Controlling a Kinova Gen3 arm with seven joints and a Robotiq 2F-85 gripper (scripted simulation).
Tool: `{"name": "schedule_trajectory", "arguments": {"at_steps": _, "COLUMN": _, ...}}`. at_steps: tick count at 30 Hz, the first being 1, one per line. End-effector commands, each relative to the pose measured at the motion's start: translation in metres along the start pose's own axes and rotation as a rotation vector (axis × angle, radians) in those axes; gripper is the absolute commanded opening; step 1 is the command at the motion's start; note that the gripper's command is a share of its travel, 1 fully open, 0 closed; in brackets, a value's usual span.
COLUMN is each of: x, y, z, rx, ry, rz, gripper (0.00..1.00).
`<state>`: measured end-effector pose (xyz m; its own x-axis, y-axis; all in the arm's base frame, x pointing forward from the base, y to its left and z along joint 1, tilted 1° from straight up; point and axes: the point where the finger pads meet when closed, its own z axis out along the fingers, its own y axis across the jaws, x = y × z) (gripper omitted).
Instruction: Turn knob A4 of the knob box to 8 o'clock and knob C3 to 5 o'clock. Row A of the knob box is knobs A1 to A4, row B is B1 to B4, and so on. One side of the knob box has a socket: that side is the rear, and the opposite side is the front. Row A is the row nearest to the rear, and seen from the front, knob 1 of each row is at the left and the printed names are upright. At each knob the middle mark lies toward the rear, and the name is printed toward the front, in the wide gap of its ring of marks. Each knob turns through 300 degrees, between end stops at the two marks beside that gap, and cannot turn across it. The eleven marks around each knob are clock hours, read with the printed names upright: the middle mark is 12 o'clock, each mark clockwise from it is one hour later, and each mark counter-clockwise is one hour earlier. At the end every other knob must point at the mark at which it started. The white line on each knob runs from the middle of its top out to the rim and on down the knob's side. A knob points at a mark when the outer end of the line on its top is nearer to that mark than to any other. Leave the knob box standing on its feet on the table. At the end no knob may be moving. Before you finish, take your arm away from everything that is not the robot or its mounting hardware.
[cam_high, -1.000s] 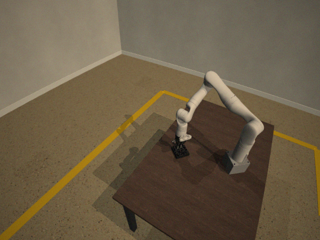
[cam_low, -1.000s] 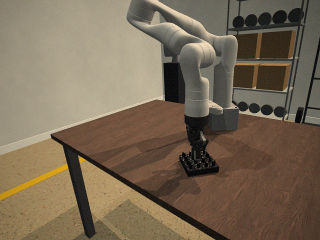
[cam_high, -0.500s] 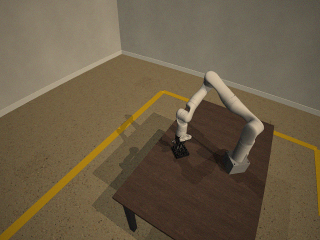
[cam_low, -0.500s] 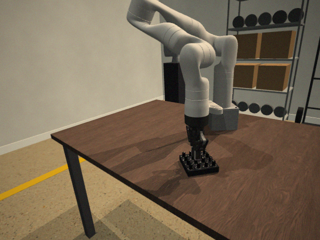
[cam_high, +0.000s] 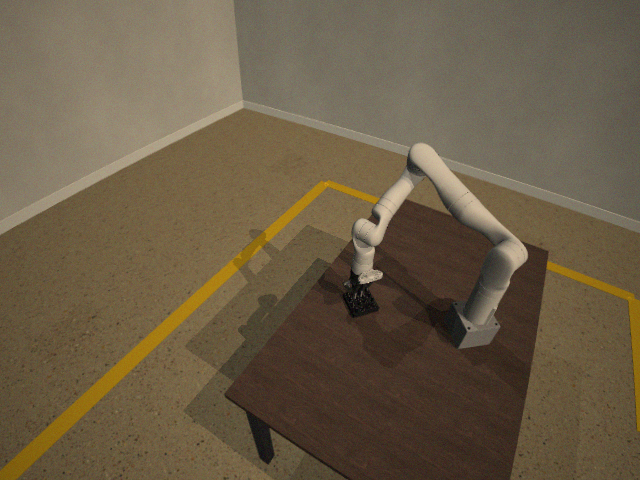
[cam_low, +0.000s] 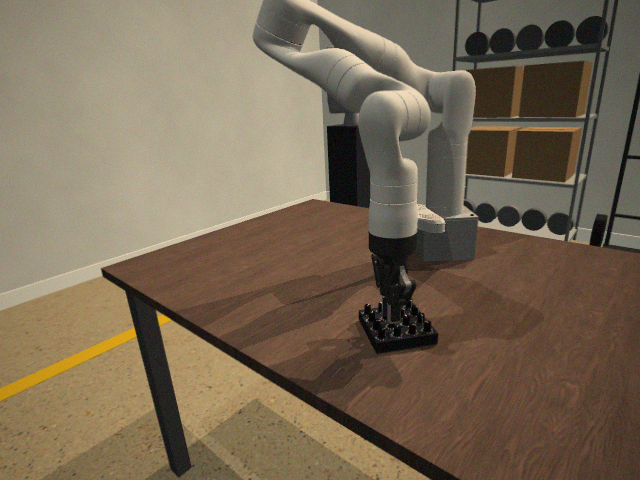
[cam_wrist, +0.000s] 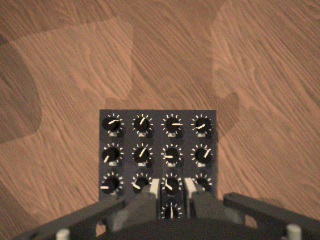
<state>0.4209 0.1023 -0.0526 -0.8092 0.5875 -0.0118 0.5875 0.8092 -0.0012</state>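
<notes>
Apparently now at knob C3 (cam_wrist: 171, 186), in third row of knob box (cam_high: 366, 313) (cam_low: 408, 343) (cam_wrist: 157, 140); knob A4 (cam_wrist: 202, 124), at its rear corner, probably done. Claw (cam_high: 359, 293) (cam_low: 392, 319) (cam_wrist: 172, 190) slightly spread around C3, pinching nothing. Next, close gently, turn clockwise.

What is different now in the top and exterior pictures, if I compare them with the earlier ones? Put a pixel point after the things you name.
Little visibly changed. The arm (cam_high: 449, 191) (cam_low: 385, 118) has lowered slightly, and the gripper (cam_high: 360, 293) (cam_low: 392, 319) (cam_wrist: 172, 190) stays low over the knob box (cam_high: 364, 310) (cam_low: 408, 343) (cam_wrist: 127, 170), which has not moved. No grasp or release shows. Small knob turns cannot be judged, as there is no earlier wrist picture.
</notes>
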Motion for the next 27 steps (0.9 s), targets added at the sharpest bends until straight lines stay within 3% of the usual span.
{"name": "schedule_trajectory", "arguments": {"at_steps": 1, "x": 0.0009, "y": 0.0003, "z": 0.0022, "rx": 0.000, "ry": 0.002, "rz": -0.001, "gripper": 0.19}}
{"name": "schedule_trajectory", "arguments": {"at_steps": 27, "x": 0.0009, "y": 0.0003, "z": 0.0075, "rx": 0.000, "ry": 0.002, "rz": -0.001, "gripper": 0.19}}
